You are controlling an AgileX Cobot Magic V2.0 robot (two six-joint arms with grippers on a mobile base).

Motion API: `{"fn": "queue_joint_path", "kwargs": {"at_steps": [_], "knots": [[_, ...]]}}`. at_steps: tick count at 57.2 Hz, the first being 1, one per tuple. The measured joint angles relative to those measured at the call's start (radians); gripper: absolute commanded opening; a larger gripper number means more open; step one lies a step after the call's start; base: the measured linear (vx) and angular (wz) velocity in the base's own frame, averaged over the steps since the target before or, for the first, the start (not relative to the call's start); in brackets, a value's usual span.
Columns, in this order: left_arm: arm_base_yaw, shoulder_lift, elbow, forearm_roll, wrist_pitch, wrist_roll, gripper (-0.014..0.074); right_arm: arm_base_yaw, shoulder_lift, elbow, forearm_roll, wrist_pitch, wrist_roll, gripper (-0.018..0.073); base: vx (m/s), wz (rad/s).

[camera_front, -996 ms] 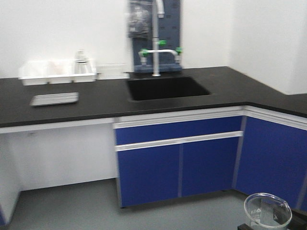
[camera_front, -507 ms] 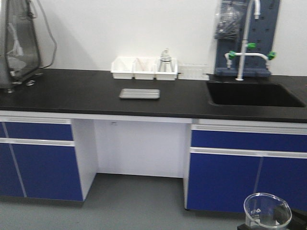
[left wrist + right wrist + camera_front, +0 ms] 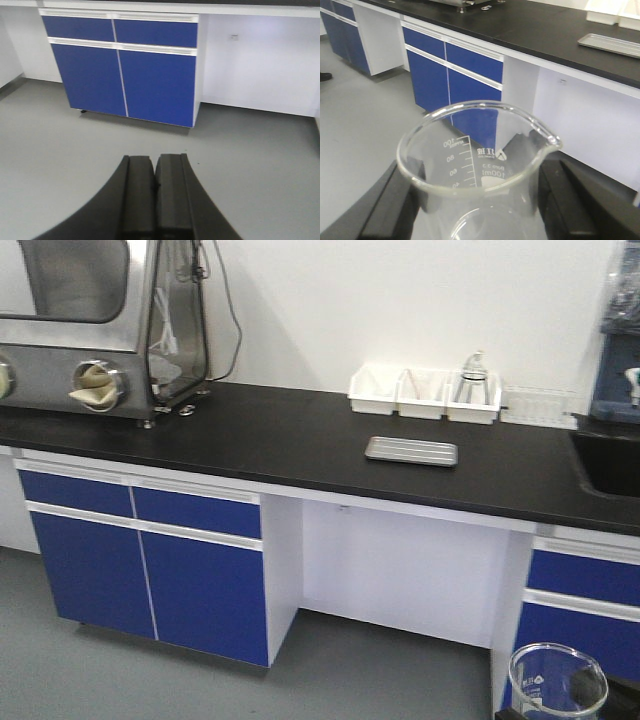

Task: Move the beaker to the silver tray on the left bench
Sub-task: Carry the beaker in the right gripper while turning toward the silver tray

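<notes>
Right tool [image 3: 481,206] pinches the beaker [image 3: 470,150], left tool [image 3: 155,182] pressed together, open floor [image 3: 60,135] before the left bench [image 3: 290,440]

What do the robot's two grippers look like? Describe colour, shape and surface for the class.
The left gripper has two matte black fingers, flat on the inner faces and flaring outward towards the base. The right gripper, beside the beaker, shows the same broad black fingers. No cables or markings show on either.
</notes>
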Motion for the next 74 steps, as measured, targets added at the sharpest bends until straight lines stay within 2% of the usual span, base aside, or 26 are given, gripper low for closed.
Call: {"fn": "queue_joint_path", "kwargs": {"at_steps": [40, 74], "knots": [[0.0, 0.0, 0.0, 0.0, 0.0, 0.0, 0.0001, 0.0, 0.0, 0.0, 0.0, 0.0, 0.0, -0.0006, 0.34, 0.16], [0.0, 0.0, 0.0, 0.0, 0.0, 0.0, 0.0001, 0.0, 0.0, 0.0, 0.0, 0.0, 0.0, -0.0006, 0.48, -0.28]]}}
